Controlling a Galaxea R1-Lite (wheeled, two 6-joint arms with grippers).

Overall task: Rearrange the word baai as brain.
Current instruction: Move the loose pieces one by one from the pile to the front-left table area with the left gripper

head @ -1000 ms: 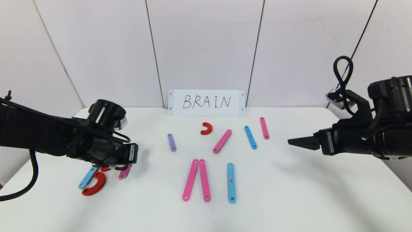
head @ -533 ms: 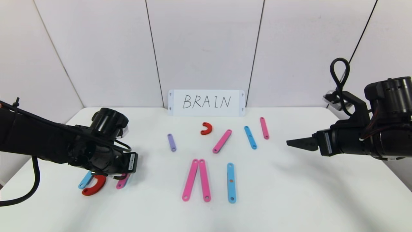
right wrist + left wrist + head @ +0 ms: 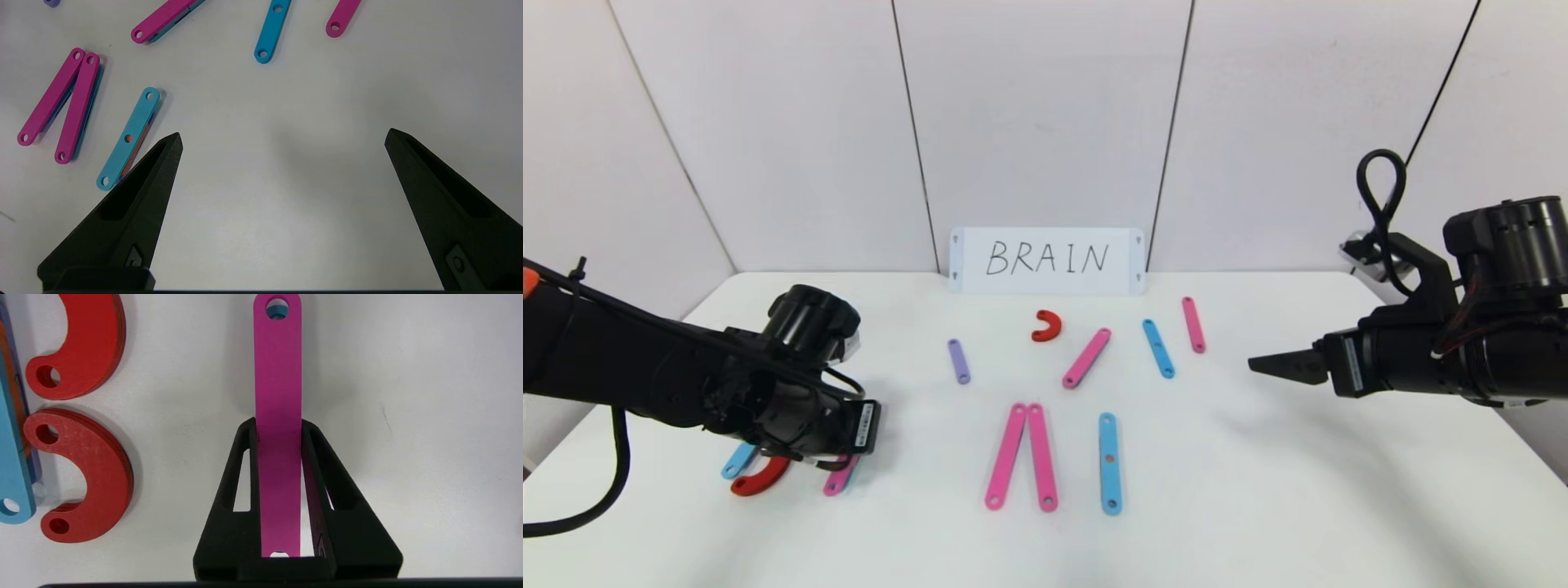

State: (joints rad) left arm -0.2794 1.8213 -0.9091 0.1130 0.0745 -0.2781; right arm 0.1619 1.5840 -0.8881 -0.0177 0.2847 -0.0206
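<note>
Long pink strip (image 3: 278,375) flat on white table (image 3: 1258,490) at front-left, beside two red half-rings (image 3: 88,477) and blue strip (image 3: 12,457). Left gripper (image 3: 278,428) straddles it, fingers (image 3: 241,465) flanking both edges; whether pressing or just let go, cannot tell. Other strips mid-table: pink pair (image 3: 1021,457), long blue strip (image 3: 1109,463). White BRAIN card (image 3: 1046,260) at back. Right gripper (image 3: 282,139) hovers at right, jaws spread wide, nothing between them.

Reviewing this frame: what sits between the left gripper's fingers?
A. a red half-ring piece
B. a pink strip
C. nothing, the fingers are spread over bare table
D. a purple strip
B. In the left wrist view the left gripper has its fingers close against both long edges of a pink strip, while the two red half-ring pieces lie off to the side, untouched.
</note>
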